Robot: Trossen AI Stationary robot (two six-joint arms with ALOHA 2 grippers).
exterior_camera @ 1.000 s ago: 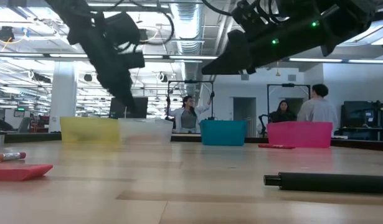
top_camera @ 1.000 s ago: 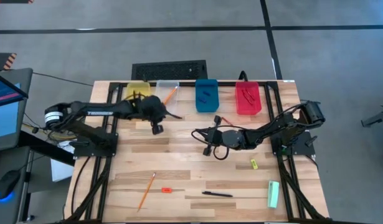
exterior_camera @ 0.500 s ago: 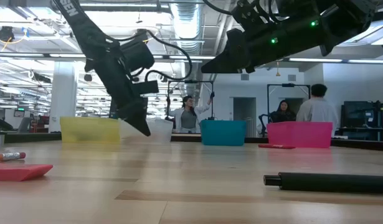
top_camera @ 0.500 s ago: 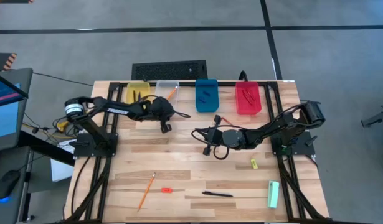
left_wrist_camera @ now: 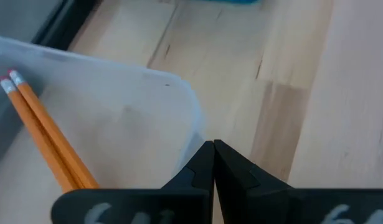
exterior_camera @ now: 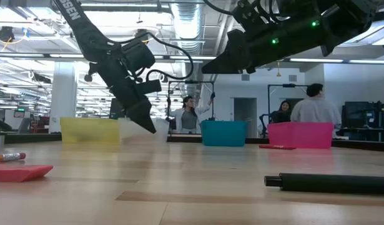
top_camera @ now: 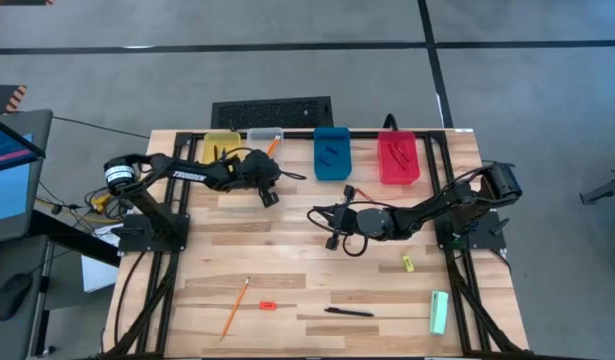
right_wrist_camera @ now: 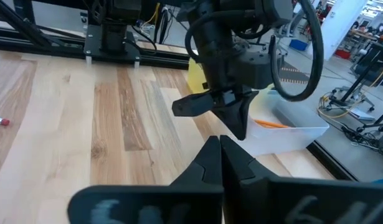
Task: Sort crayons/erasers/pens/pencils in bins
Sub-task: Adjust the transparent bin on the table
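Observation:
Four bins stand in a row at the table's far edge: yellow (top_camera: 220,145), clear (top_camera: 266,137), blue (top_camera: 332,152) and red (top_camera: 398,158). Two orange pencils (left_wrist_camera: 45,134) lie in the clear bin (left_wrist_camera: 116,112). My left gripper (top_camera: 270,197) is shut and empty. It slants down at the clear bin's near right corner (left_wrist_camera: 191,118). My right gripper (top_camera: 317,214) hangs shut and empty over the table's middle. On the near part of the table lie a pencil (top_camera: 235,306), a small red piece (top_camera: 268,305), a dark pen (top_camera: 349,312) and a yellow eraser (top_camera: 408,263). My left gripper has its shut fingertips (left_wrist_camera: 213,149) right at the outer side of the clear bin's near right corner. They slant down from the table's left. I cannot tell whether they touch the bin's wall.
A pale green bar (top_camera: 439,311) lies near the table's right front corner. Dark pieces lie in the blue bin and red ones in the red bin. Bare wood lies between the two grippers and the near items. People stand in the room beyond the table (exterior_camera: 313,112).
My left gripper has gone toward the table's right edge and down, tipping less steeply, and now points at the clear bin's near right corner. It has stayed shut. My right arm has kept still.

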